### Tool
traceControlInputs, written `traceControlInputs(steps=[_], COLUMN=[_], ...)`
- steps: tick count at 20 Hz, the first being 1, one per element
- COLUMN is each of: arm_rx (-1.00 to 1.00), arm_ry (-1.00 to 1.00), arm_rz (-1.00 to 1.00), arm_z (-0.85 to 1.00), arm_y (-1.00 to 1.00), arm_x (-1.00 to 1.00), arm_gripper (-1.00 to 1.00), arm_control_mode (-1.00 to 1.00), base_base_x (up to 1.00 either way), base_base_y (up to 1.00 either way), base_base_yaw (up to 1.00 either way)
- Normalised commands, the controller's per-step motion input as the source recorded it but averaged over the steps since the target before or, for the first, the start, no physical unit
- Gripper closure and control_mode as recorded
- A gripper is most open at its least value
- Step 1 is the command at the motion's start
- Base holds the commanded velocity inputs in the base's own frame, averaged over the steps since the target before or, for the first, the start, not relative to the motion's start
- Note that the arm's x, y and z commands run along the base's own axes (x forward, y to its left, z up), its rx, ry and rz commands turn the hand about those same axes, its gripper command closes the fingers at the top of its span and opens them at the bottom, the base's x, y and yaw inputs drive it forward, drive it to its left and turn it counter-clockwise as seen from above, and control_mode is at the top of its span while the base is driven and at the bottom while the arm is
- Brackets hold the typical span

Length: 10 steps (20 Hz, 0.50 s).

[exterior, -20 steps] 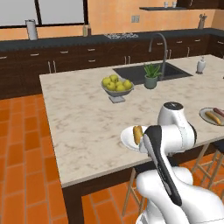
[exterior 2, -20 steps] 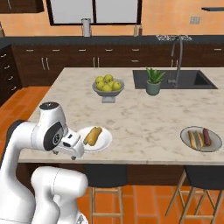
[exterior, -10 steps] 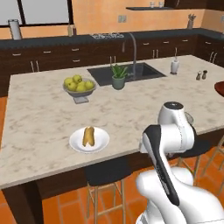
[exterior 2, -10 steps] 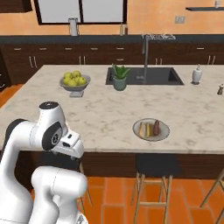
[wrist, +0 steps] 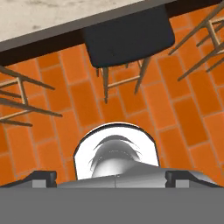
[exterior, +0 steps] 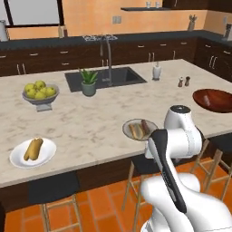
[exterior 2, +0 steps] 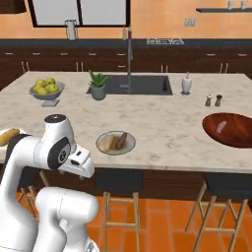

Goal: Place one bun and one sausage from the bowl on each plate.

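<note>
The brown wooden bowl sits at the island's right end, with one small pinkish piece lying in it. A plate near the front edge carries a bun and a sausage side by side. Further left, another plate holds a golden bun; its edge and bun peek out behind my arm. My gripper is tucked low in front of the island, pointing at the floor. Its fingertips stand wide apart, open, with nothing between them.
A pale bowl of yellow-green fruit, a potted plant, the sink, a soap bottle and two shakers are on the island. Dark stools stand under the counter edge on orange tile.
The base has driven right along the island, so the whole scene slid left and the brown bowl came into view. My arm stays folded and the gripper stays open.
</note>
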Motion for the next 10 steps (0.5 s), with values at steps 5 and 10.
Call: traceControlInputs(steps=[5, 10], arm_rx=[0.0, 0.0], arm_ry=[0.0, 0.0], arm_rz=[0.0, 0.0], arm_z=[0.0, 0.0], arm_y=[0.0, 0.0], arm_x=[0.0, 0.0], arm_gripper=[-1.0, -1.0], arm_control_mode=[1.0, 1.0], base_base_x=[0.0, 0.0], base_base_y=[-1.0, -1.0], base_base_yaw=[0.08, 0.02])
